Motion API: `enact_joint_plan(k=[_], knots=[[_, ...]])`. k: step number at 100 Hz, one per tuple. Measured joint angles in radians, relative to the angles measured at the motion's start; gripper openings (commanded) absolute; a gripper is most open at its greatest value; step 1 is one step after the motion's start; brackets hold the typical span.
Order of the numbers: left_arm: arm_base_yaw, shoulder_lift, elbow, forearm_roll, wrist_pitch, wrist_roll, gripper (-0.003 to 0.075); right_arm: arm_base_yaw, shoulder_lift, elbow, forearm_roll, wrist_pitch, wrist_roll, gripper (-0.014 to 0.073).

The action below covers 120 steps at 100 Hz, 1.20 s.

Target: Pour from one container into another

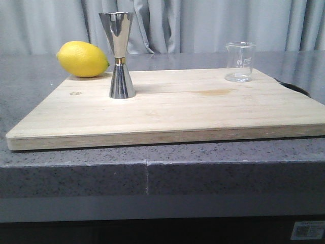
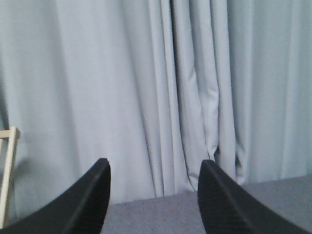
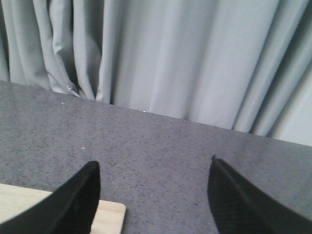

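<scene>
In the front view a small clear glass beaker (image 1: 239, 62) with white scale marks stands upright at the back right of a wooden board (image 1: 203, 114). A tall shiny steel jigger (image 1: 119, 55) with a gold band at its waist stands upright on the board's left half. Neither arm shows in the front view. My left gripper (image 2: 154, 168) is open and empty, facing the grey curtain over the counter. My right gripper (image 3: 155, 168) is open and empty above the grey counter, with a corner of the board (image 3: 108, 217) beside one finger. Neither wrist view shows the beaker or the jigger.
A yellow lemon (image 1: 82, 59) lies at the board's back left corner, just left of the jigger. The board rests on a grey speckled counter (image 1: 152, 170). A grey curtain (image 1: 203, 25) hangs behind. A pale wooden frame (image 2: 9, 170) shows at the edge of the left wrist view.
</scene>
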State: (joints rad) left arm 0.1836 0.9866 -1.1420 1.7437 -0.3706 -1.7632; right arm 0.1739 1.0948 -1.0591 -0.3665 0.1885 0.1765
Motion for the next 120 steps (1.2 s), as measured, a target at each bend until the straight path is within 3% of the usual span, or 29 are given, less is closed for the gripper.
enact_joint_plan(k=[18, 33, 45, 60, 104, 120], knots=[[0.0, -0.037, 0.002, -0.009, 0.097, 0.03, 0.0354, 0.0, -0.009, -0.128, -0.103, 0.207, 0.0, 0.0426], [0.0, -0.054, 0.018, -0.013, 0.181, 0.039, 0.0354, 0.0, -0.061, -0.168, -0.227, 0.293, 0.046, 0.0426], [0.0, -0.056, 0.043, -0.017, 0.188, 0.041, 0.0354, 0.0, -0.113, -0.172, -0.346, 0.355, 0.134, 0.0426], [0.0, -0.056, 0.132, -0.017, 0.155, 0.043, 0.0354, 0.0, -0.147, -0.17, -0.368, 0.413, 0.16, 0.0426], [0.0, -0.209, 0.509, -0.019, 0.103, 0.025, 0.0354, 0.0, -0.303, 0.156, -0.347, 0.312, 0.246, 0.0424], [0.0, -0.319, 0.573, -0.019, 0.073, 0.023, 0.0354, 0.0, -0.386, 0.309, -0.347, 0.219, 0.284, 0.0352]])
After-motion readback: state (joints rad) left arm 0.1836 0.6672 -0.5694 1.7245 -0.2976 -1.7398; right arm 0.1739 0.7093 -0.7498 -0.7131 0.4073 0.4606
